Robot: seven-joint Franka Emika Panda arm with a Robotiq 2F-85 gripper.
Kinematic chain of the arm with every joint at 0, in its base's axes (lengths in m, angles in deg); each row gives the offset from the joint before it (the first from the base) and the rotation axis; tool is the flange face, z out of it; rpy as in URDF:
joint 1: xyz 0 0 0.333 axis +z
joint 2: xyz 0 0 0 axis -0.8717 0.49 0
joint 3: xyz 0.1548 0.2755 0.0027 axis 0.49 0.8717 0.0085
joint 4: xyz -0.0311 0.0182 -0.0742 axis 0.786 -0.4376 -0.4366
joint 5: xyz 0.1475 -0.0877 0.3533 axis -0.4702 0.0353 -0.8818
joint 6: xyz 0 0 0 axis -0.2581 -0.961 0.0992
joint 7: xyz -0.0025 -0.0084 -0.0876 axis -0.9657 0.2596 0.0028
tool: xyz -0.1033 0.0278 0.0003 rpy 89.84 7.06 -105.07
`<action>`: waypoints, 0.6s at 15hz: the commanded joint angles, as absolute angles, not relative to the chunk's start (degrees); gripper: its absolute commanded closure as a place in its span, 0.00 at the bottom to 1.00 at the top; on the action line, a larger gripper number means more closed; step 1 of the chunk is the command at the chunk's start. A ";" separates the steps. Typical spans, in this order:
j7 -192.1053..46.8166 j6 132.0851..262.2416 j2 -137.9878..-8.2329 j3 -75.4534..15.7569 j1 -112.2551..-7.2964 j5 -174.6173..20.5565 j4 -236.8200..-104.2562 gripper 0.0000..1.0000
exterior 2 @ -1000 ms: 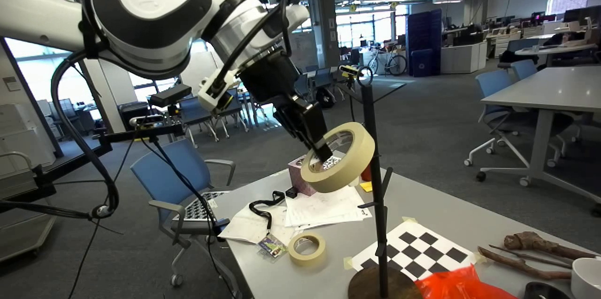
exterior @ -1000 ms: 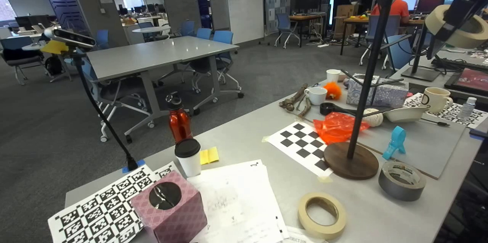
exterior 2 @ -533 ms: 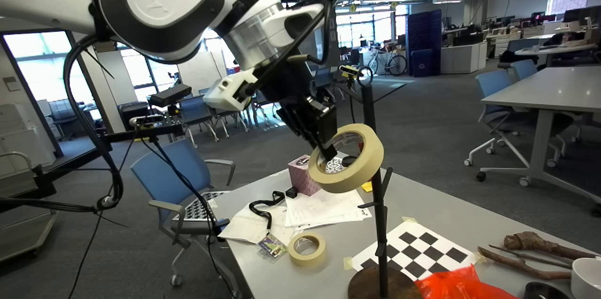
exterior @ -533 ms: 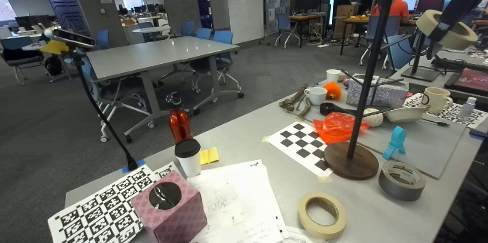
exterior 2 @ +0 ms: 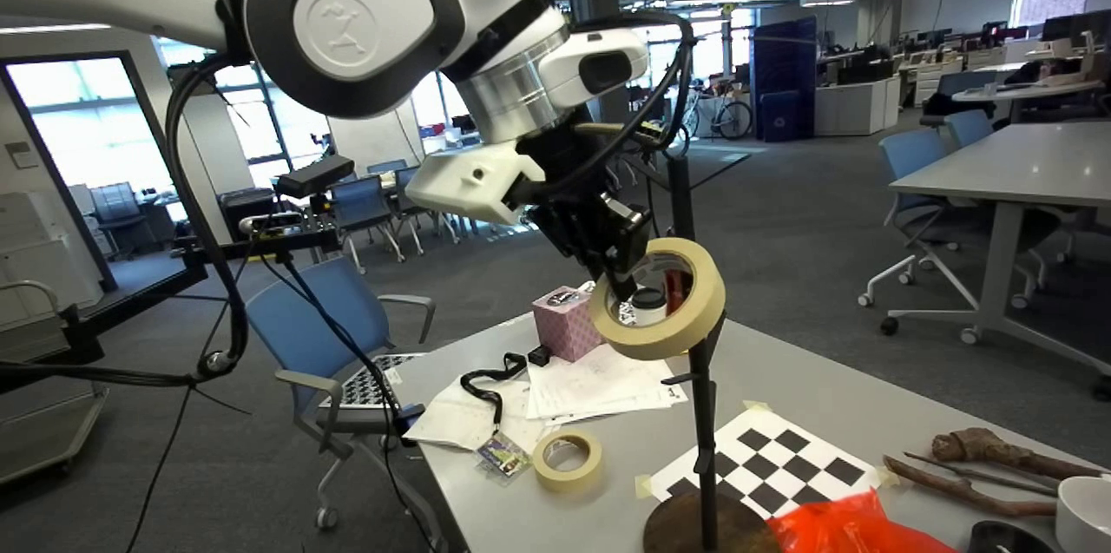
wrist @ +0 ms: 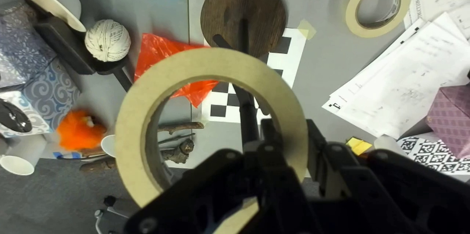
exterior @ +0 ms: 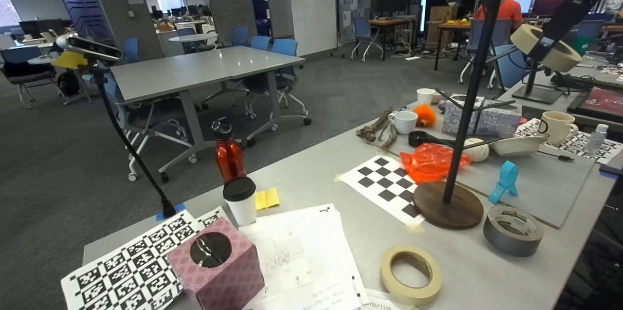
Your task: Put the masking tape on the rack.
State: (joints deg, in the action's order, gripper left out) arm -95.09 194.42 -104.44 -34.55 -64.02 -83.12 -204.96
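Note:
The masking tape, a pale cream ring (exterior: 566, 59), hangs tilted in the air in my gripper (exterior: 545, 46). It also shows in an exterior view (exterior 2: 701, 310) and in the wrist view (wrist: 211, 64). My gripper (exterior 2: 618, 282) is shut on one side of the ring, one finger inside the hole and one outside, as the wrist view shows (wrist: 292, 135). The rack, a dark pole (exterior: 464, 130) on a round brown base (wrist: 220, 10), stands upright on the table. The ring is beside its upper part, near an upper peg; I cannot tell whether they touch. In an exterior view the ring hides part of the pole (exterior 2: 705, 423).
A darker tan roll (exterior: 388, 271) and a grey roll (exterior: 511, 241) lie on the table near the rack's base. A red plastic bag (exterior: 428, 161) and a checkerboard sheet (exterior 2: 764, 457) lie beside the base. A pink tissue box (exterior: 229, 276) and papers (exterior: 302, 256) are farther off.
The gripper and the held masking tape have moved closer to the rack's pole, leftward and slightly down in an exterior view. The rack and the table's things have not moved.

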 commanded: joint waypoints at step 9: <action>-103.82 194.11 -98.53 -36.24 -63.75 -90.86 -199.72 0.95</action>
